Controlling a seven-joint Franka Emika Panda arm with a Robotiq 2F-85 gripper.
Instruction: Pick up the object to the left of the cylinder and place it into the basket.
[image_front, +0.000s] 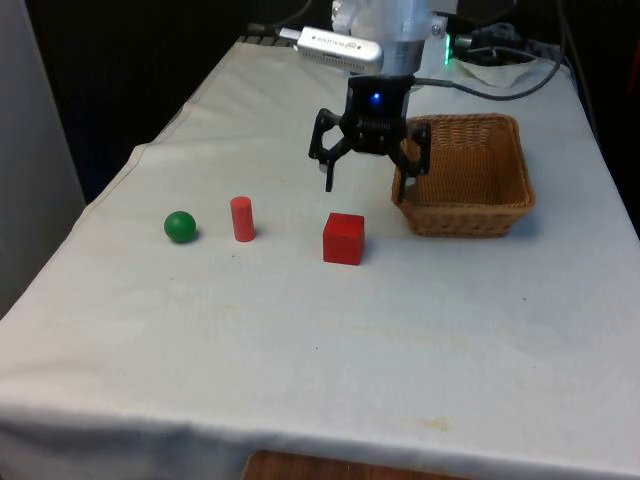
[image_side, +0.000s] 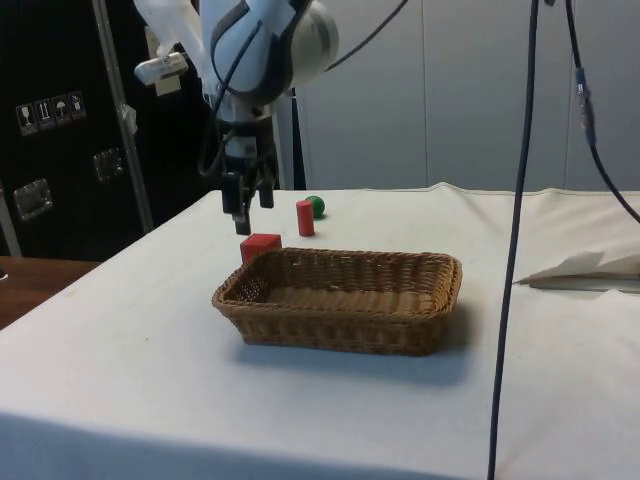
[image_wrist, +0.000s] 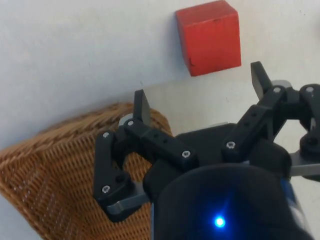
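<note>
The gripper (image_front: 370, 170) hangs in the air with its fingers wide apart, holding nothing, beside the basket (image_front: 470, 200). The green ball (image_front: 180, 226) sits nearest the table's (image_front: 300, 340) left edge in the front view, beside the red cylinder (image_front: 242, 219). The near edge has lots of bare cloth. The side view shows the red cube (image_side: 260, 246) just behind the basket's rim.

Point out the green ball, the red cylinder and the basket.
green ball (image_front: 180, 226): front view, middle of its rounded face.
red cylinder (image_front: 242, 220): front view, middle of its upright side.
basket (image_front: 470, 215): front view, its near woven wall.
</note>
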